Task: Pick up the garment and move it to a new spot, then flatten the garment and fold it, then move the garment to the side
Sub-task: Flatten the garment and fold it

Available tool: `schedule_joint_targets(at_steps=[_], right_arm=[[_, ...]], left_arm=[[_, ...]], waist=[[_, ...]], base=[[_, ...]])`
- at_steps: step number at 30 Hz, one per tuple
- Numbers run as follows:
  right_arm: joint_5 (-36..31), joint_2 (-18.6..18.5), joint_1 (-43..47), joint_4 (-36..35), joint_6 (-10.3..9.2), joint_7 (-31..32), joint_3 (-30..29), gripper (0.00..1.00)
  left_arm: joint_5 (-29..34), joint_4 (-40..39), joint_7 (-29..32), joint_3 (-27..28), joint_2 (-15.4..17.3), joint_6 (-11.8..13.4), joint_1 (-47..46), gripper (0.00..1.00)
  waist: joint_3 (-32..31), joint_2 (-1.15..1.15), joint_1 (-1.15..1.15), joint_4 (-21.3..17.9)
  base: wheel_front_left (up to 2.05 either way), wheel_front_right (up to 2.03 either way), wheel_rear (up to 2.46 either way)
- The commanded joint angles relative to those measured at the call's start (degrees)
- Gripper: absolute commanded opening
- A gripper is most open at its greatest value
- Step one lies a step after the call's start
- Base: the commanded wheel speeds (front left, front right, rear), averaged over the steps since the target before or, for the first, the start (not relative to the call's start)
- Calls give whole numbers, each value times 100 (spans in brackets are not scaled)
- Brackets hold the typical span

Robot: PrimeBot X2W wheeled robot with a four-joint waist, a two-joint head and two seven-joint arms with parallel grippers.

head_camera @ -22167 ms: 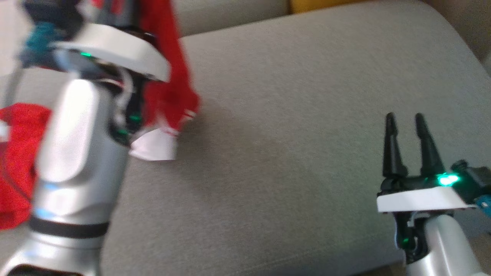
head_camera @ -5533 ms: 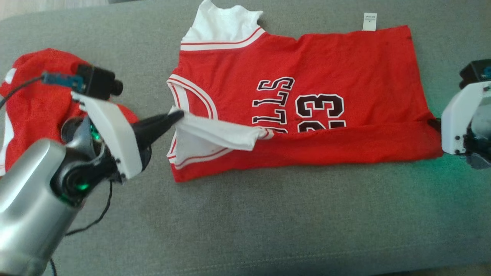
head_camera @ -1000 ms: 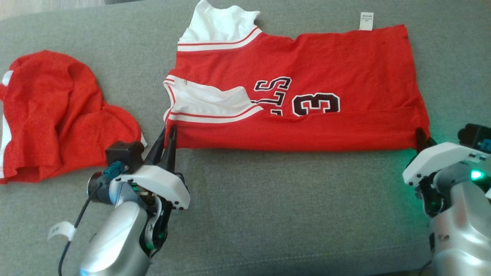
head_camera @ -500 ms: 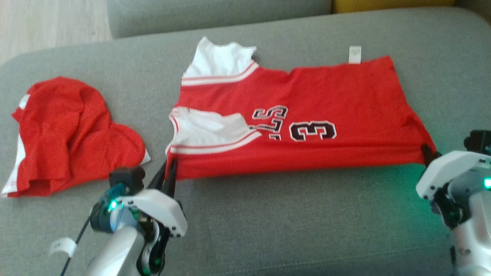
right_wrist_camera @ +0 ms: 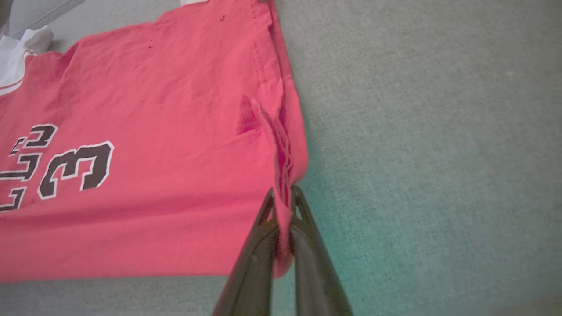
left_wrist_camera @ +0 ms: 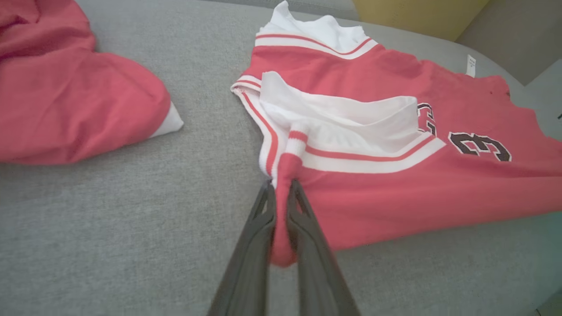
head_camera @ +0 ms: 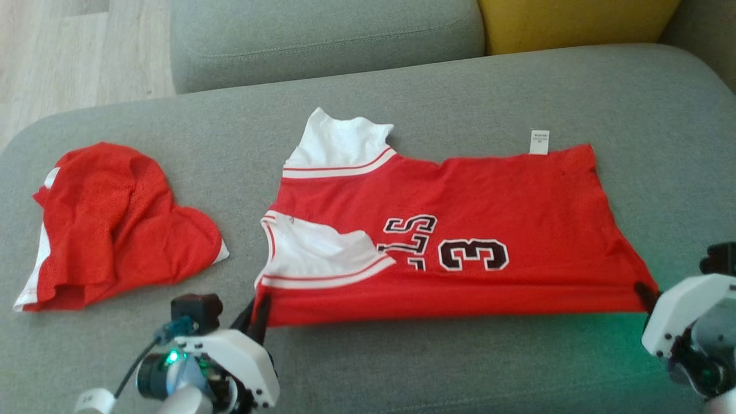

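1. The left claw [left_wrist_camera: 281,186] is pressed together on a tuck of red cloth at the near, neck-end corner of the jersey [head_camera: 471,195]. A little fabric pokes out between its fingers.
2. The right claw [right_wrist_camera: 283,191] pinches the jersey's near corner at the hem end, with the cloth bunched in its grip.
3. The jersey lies flat on the sofa [head_camera: 431,368], its near edge doubled over the lower part of the lettering [head_camera: 448,247]. Held at both ends, that edge runs straight. I reckon that's the purpose: lifted together, the fold should travel evenly, without sagging.
4. Some of the jersey's white inside shows just beyond the left claw. It looks loose enough to slip.
5. Left of the jersey, well apart, sits a crumpled red heap [head_camera: 115,230]. Beyond the jersey is a yellow cushion [head_camera: 575,23].
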Motion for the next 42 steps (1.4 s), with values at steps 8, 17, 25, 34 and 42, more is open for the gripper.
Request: schedule_joint_targets(at_steps=[8, 17, 25, 34, 42], right_arm=[[-5, -26, 197, -792, 11, 92, -121, 63], [136, 180, 54, -1326, 11, -810, -60, 100], [-47, 455, -433, -1484, 11, -2339, 211, 100], [-400, 688, -1239, -1305, 11, -3249, 717, 100], [-558, 806, -1903, -985, 11, -3390, 1235, 100]], left_arm=[[-43, -482, 237, 83, 213, 100, 28, 0], [-44, -777, -136, 463, 231, 438, -139, 100], [33, -988, -1065, 887, 127, 323, -757, 100], [351, -359, -433, 548, 478, -264, -2230, 100], [399, 633, 393, 306, 794, -1056, -3632, 100]], waist=[[25, 0, 0, -72], [71, 0, 0, -148], [474, 0, 0, -323], [1255, 0, 0, -697], [1793, 0, 0, -1085]], base=[[0, 0, 0], [0, 0, 0], [0, 0, 0], [0, 0, 0], [0, 0, 0]])
